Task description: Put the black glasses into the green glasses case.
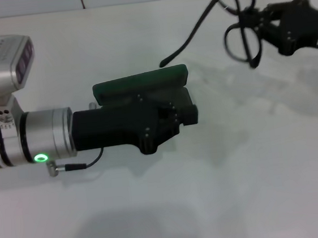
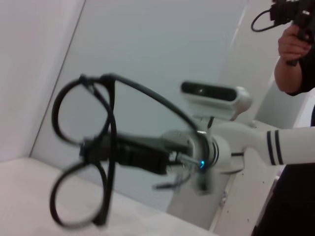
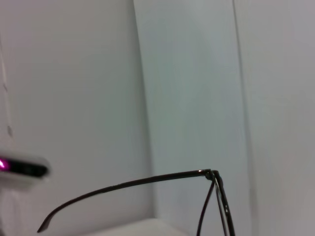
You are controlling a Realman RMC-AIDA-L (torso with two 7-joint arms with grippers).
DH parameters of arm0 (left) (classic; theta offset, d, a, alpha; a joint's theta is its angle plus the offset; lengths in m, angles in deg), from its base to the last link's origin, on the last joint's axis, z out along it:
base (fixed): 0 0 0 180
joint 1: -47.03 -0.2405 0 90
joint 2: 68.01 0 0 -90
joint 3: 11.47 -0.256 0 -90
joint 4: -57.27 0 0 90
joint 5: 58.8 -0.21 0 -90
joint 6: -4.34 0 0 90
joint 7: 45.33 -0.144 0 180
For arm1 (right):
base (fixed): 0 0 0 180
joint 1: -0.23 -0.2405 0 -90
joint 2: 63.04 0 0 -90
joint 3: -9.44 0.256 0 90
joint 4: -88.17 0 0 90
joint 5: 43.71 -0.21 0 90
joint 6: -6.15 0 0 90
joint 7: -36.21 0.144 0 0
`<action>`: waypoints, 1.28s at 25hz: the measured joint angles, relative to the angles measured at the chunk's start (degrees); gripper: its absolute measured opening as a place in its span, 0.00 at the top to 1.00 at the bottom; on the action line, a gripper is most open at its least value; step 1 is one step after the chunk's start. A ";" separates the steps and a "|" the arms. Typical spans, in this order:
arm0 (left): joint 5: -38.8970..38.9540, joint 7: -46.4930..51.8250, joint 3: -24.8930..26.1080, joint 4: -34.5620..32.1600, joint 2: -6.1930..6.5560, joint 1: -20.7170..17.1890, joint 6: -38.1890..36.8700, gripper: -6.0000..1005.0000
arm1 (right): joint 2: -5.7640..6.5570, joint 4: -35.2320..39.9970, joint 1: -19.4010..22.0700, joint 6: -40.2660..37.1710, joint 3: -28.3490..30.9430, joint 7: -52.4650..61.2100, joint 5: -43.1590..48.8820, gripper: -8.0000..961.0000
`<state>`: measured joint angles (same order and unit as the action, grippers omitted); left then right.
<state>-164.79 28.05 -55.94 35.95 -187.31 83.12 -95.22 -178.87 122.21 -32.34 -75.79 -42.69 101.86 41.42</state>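
While the left pincer (image 1: 189,107) is clamping the dark green oblong case (image 1: 138,82) steady, the right pincer (image 1: 257,26) is gripping the thin black-framed glasses (image 1: 239,17) aloft, probably lining up.

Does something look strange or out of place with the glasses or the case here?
Yes. The black glasses are off the table, held by the right pincer, one temple arm sticking out open. The green case is held in the left pincer and mostly hidden by it, so I cannot tell if it is open.
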 joint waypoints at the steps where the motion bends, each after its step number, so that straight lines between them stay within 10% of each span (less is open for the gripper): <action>1: -0.24 0.19 0.00 -0.05 0.06 -0.22 0.00 0.99 | 0.04 0.91 0.46 0.76 0.06 -2.21 0.00 0.94; 32: -0.75 0.98 -0.35 -0.04 -0.13 0.85 1.05 0.99 | -0.35 0.77 -0.14 10.84 -33.99 -23.13 -15.47 0.94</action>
<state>-165.54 29.04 -56.30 35.92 -187.45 83.97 -94.17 -179.23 122.98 -32.48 -64.95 -76.68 78.74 25.94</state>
